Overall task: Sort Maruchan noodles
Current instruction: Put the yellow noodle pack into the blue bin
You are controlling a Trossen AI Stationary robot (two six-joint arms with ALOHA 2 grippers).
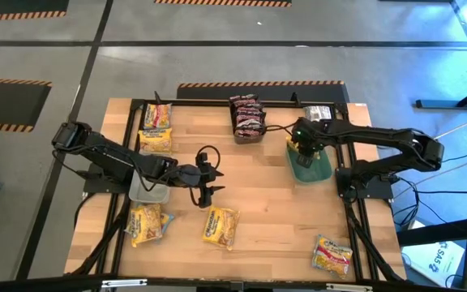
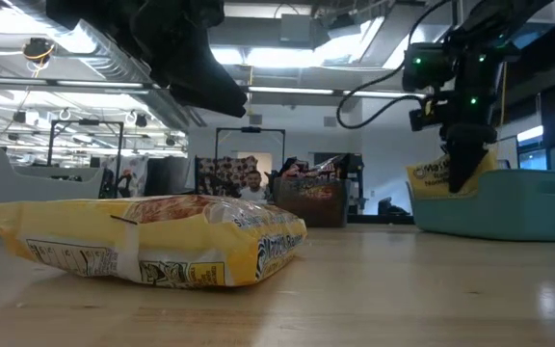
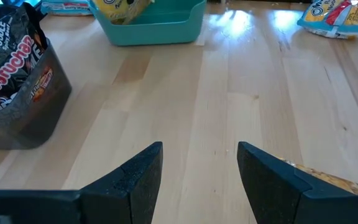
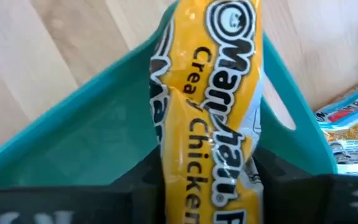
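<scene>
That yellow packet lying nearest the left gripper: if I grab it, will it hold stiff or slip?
The yellow packet looks puffy, so its wrapper probably dents under the left gripper. Its glossy film may slip. Lying flat, it shouldn't roll.

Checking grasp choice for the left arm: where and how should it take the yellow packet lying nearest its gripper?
Probably from straight above, across the short width of the yellow packet: it lies flat on the table, edges clear, nothing touching it. The open left gripper hovers just behind it. The puffy middle looks slippery; a crimped end may hold better.
</scene>
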